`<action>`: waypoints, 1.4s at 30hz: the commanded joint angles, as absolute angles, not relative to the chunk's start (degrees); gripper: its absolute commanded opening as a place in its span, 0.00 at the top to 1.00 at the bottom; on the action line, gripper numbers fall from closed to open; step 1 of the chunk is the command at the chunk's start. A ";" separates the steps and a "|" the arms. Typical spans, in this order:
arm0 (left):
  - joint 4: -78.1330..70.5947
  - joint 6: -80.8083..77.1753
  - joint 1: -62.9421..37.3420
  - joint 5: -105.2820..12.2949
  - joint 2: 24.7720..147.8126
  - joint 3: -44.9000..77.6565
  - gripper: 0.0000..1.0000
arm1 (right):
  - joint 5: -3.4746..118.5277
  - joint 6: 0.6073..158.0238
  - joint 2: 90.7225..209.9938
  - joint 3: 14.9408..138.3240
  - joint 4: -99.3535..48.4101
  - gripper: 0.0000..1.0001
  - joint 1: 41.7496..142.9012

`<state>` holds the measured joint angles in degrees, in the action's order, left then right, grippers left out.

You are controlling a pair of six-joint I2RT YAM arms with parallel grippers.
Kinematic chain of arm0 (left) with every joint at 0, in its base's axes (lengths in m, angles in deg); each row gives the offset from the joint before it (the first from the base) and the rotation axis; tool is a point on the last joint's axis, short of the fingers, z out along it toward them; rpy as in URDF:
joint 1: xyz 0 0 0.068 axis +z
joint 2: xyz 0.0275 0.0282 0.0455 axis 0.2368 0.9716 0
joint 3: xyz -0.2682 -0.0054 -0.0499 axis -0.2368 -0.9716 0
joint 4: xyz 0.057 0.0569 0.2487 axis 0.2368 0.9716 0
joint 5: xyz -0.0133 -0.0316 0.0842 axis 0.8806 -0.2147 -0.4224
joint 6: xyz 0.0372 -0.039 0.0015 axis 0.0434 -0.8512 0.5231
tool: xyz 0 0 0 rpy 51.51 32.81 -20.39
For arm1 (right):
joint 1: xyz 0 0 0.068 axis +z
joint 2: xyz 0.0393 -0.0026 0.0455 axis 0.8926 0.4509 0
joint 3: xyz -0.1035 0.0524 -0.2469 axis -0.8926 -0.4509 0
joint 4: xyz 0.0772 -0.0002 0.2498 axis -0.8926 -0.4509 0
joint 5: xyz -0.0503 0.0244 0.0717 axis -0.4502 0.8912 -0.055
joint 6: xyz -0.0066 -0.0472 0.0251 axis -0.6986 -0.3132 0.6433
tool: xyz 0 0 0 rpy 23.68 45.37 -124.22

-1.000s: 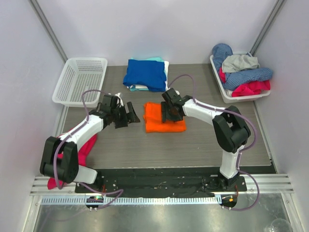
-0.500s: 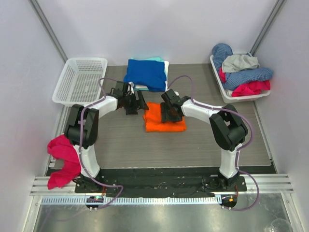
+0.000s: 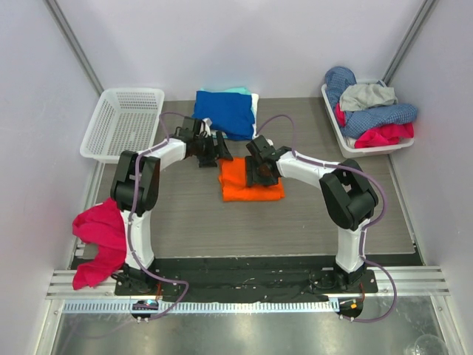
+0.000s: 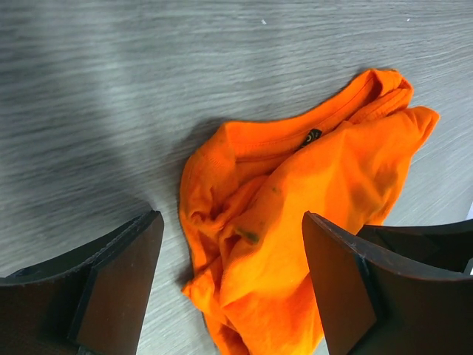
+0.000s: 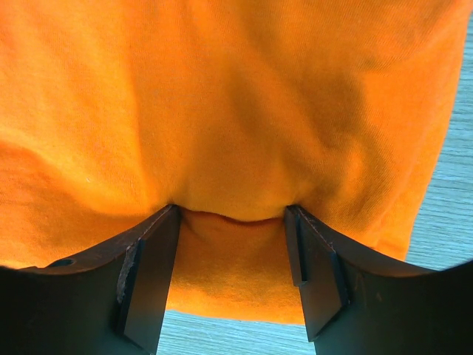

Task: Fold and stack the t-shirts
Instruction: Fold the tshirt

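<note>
Orange t-shirt (image 3: 255, 191) folded on counter (image 3: 192, 214); stacking step. Right gripper (image 3: 259, 174) jaws apart, straddling cloth ridge. Left gripper (image 3: 222, 150) jaws wide, empty, over collar edge. Next: pinch, lift onto blue t-shirt (image 3: 224, 113).

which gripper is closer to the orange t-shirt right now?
Right. The right gripper is down on the orange t-shirt, cloth bulging between its open fingers. The left gripper hangs open by the shirt's far left corner.

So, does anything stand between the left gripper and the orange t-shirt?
Nothing visible does. The left gripper is open, and only bare table lies between its fingers and the orange t-shirt.
</note>
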<state>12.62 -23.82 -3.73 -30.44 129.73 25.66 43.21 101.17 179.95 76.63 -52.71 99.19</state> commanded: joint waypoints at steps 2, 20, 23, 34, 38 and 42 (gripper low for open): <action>17.23 -21.00 -4.49 -31.46 132.88 25.95 0.18 | 44.00 102.03 181.60 77.73 -50.80 0.34 99.23; 22.86 -21.96 11.85 -30.23 109.69 19.01 0.14 | 40.92 98.42 179.84 100.75 -65.04 0.34 103.53; 21.72 -23.01 12.47 -29.88 105.20 14.71 0.13 | 40.40 99.83 182.39 99.27 -63.99 0.33 105.29; 17.06 -26.62 12.56 -27.51 94.56 1.61 0.13 | 34.33 102.82 181.52 79.07 -55.47 0.33 105.65; 16.18 -26.53 12.56 -27.25 92.89 -1.91 0.14 | 34.33 102.21 178.62 74.04 -55.02 0.33 105.74; 16.00 -26.54 12.56 -26.81 91.31 -4.37 0.14 | 34.42 100.63 174.93 69.30 -56.77 0.33 105.74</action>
<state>18.56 -26.07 12.49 -28.62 94.52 -2.89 35.76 101.58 178.29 73.99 -52.80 105.92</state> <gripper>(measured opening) 0.864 0.664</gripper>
